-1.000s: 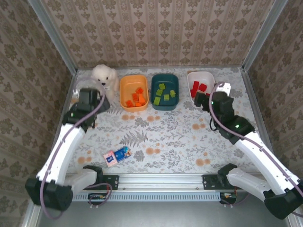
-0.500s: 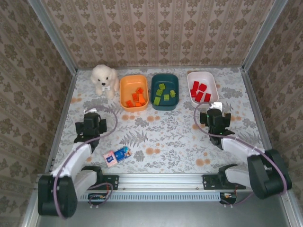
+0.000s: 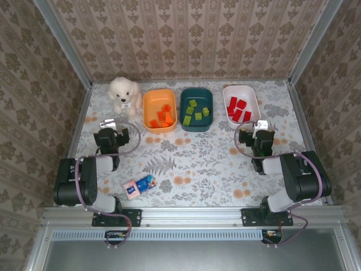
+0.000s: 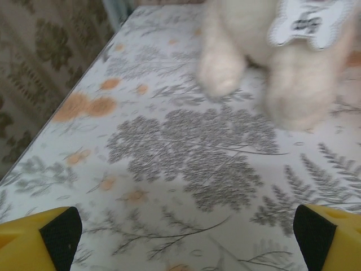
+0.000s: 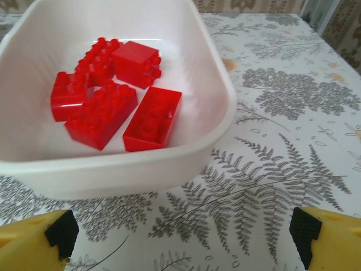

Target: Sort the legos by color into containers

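You're looking at a floral-print table (image 3: 210, 161), boxed in by patterned walls (image 3: 186, 39). The legos are all in tubs lined up along the far edge. The orange legos (image 3: 162, 117) lie in the orange tub (image 3: 148, 101), which is the left one. The green legos (image 3: 196, 111) are spread over the floor of the teal tub (image 3: 196, 94) in the middle, just beside it. The red legos (image 3: 237, 108) are over in the white tub (image 3: 252, 101) on the right, a little apart from the teal one. From your right wrist you get those red bricks close up: five of them, bunched together and touching, toward the left half of the tub.

Your right gripper (image 5: 180, 241) sits low over the table, just short of the white tub's near wall. Its jaws are spread wide, one yellow fingertip in each bottom corner of that view, and there's nothing between them but tablecloth.

Your left gripper (image 4: 181, 232) is the same story: jaws wide apart, holding nothing, bare table between the tips. It points at the dog (image 3: 125, 94), a white plush one sitting at the far left, just beside the orange tub. The dog's paws and its tag (image 4: 307, 22) are blurred at the top of the left wrist view, so you can't read the tag.

Both arms are folded back toward their bases, the left arm (image 3: 79, 180) on its side and the right arm (image 3: 299, 178) on the other. A pink-and-blue packet (image 3: 139, 186) lies flat on the near left of the table, well apart from the tubs.
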Available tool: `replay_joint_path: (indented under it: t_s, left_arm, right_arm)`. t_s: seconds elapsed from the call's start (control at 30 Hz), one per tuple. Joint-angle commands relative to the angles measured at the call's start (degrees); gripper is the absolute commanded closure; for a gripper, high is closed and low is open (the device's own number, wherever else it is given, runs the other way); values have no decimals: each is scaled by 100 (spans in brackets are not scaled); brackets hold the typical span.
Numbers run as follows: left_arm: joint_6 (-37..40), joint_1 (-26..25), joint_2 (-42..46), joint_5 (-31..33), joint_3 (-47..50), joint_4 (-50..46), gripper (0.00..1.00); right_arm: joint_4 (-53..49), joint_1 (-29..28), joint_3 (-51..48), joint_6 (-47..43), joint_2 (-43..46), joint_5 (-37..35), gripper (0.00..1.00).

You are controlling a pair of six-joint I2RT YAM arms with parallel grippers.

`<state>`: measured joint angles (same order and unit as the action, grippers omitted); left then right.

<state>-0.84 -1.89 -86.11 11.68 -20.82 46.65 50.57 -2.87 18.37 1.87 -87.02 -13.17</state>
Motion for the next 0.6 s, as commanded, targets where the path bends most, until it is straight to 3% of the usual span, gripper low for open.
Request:
replay_joint_path:
  t_s: [0.0,0.1,0.57]
  left_arm:
    - [200,-75,-100,-193,156,778,0]
    - [158,-30,-170,-163,-155,330,0]
    - [181,-48,-192,-140,-118,467,0]
  right_arm:
    - [297,-3,262,45,-73,153,0]
    - [11,33,423,112,-83,111,0]
    - [-38,33,460,121,-88,131,0]
